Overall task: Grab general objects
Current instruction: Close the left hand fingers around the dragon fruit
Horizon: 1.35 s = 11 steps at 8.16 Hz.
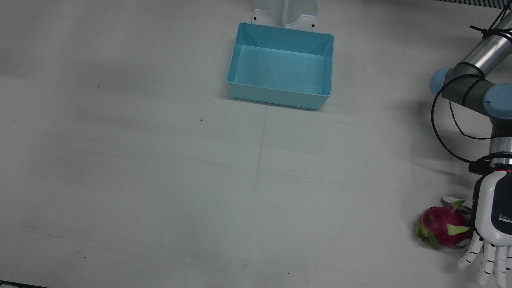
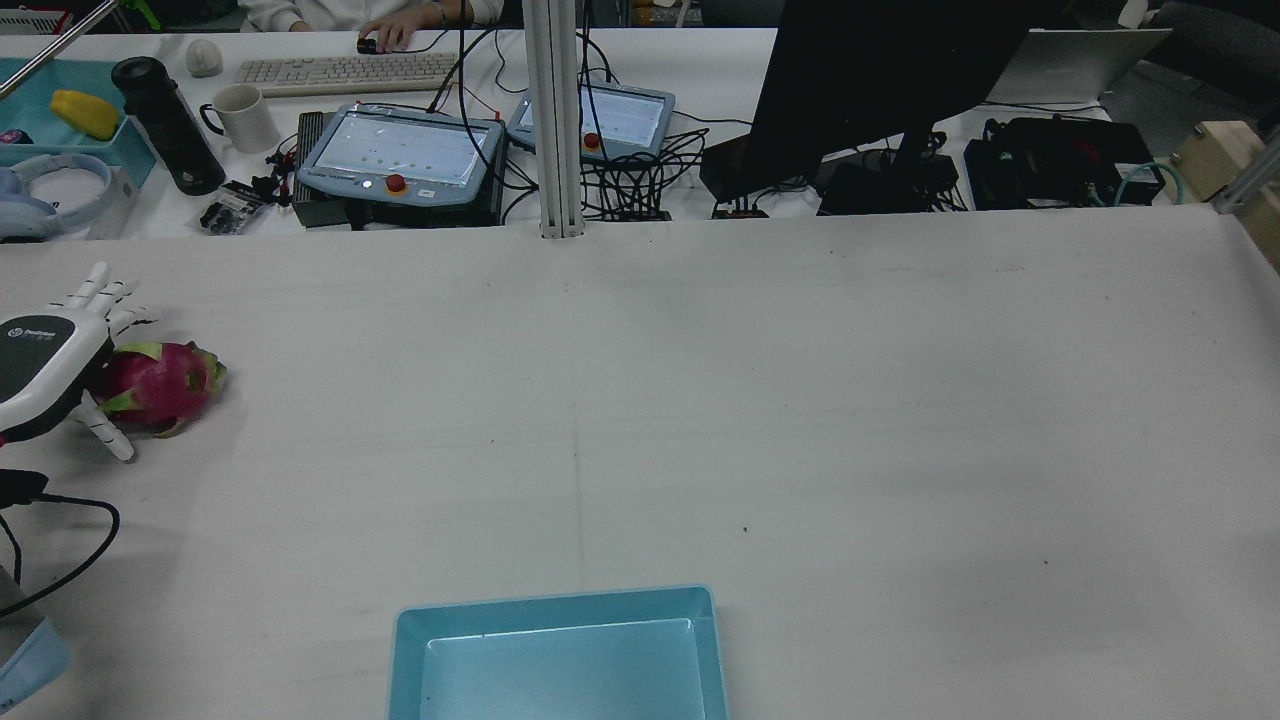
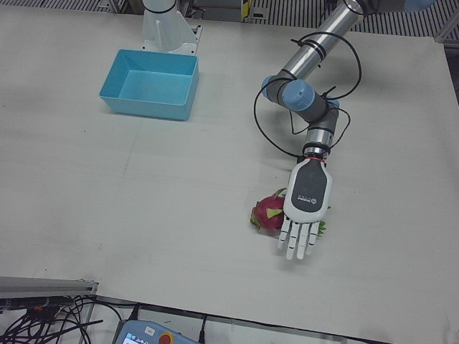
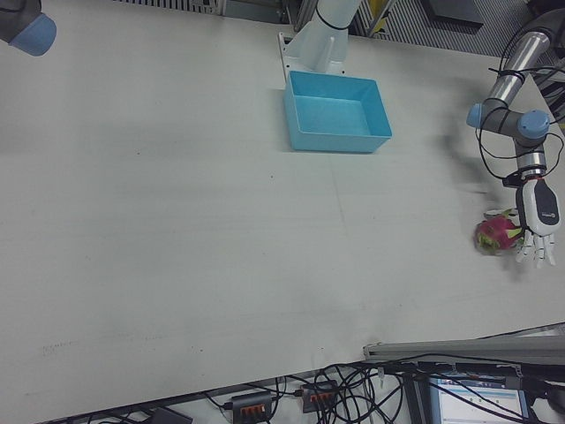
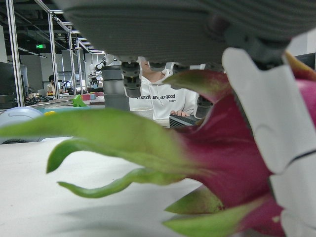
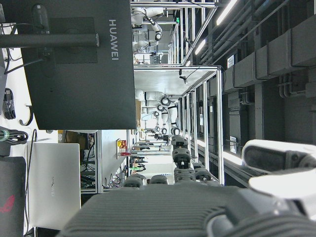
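The dragon fruit (image 1: 443, 227) lies on the white surface (image 1: 160, 180), well away from the blue bin (image 1: 280, 66), out toward the edge where the left arm (image 3: 305, 79) reaches. The left hand (image 3: 306, 206) hovers palm-down just over it, covering the side of the fruit that faces away from the bin. Its fingers (image 3: 295, 240) are stretched out flat and slightly spread, pointing away from the bin and past the fruit, and they hold nothing. The thumb (image 2: 105, 432) hangs down beside the fruit on its bin-facing side; whether it touches the skin cannot be told. In the left hand view the red skin and green leafy scales of the fruit (image 5: 207, 163) fill the frame right under the palm, with one white finger segment (image 5: 269, 128) close against it. The bin stands empty. The right hand (image 6: 197, 207) shows only in its own view, raised and facing a dark monitor (image 6: 74, 64); its fingers are open
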Tool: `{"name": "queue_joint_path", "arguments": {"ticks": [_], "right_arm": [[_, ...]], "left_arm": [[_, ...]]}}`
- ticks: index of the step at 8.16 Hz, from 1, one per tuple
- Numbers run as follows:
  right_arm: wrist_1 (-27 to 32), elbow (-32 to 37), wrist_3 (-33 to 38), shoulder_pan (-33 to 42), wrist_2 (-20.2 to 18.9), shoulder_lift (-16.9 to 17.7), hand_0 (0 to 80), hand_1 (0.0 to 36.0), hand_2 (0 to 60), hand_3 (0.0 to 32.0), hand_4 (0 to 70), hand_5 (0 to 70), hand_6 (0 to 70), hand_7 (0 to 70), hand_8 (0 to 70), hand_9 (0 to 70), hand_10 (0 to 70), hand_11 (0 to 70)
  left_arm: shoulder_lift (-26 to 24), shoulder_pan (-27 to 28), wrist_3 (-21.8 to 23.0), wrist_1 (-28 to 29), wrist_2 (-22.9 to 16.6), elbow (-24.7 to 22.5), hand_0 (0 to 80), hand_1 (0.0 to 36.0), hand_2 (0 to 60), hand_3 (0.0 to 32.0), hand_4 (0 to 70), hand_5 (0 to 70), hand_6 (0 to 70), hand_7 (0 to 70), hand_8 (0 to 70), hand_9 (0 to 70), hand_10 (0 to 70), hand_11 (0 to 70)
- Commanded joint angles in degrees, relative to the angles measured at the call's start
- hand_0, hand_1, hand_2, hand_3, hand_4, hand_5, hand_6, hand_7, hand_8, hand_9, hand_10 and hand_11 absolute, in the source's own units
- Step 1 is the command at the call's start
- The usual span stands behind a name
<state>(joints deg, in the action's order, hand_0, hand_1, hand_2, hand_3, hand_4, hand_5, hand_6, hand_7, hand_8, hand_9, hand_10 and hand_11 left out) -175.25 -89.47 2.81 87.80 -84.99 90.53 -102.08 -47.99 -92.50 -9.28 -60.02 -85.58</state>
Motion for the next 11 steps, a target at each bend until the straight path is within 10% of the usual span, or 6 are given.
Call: {"name": "queue_joint_path", "arguments": {"ticks": [1,11], "right_arm": [[0.0,0.0,0.0,0.0,0.0,0.0,0.0,0.0,0.0,0.0,0.0,0.0,0.0,0.0,0.0,0.0,0.0,0.0],[0.0,0.0,0.0,0.0,0.0,0.0,0.0,0.0,0.0,0.0,0.0,0.0,0.0,0.0,0.0,0.0,0.0,0.0]], "left_arm": [[-2.2,0.0,0.2,-1.0,0.0,0.2,52.7,35.6,60.0,0.0,11.8,17.6,3.2,13.3,0.0,1.2,9.5,16.8],[-6.7,4.2,3.6,-7.7,0.0,1.3,55.0,36.0,60.0,0.0,12.1,21.0,3.7,12.7,0.0,1.1,9.3,16.6]]}}
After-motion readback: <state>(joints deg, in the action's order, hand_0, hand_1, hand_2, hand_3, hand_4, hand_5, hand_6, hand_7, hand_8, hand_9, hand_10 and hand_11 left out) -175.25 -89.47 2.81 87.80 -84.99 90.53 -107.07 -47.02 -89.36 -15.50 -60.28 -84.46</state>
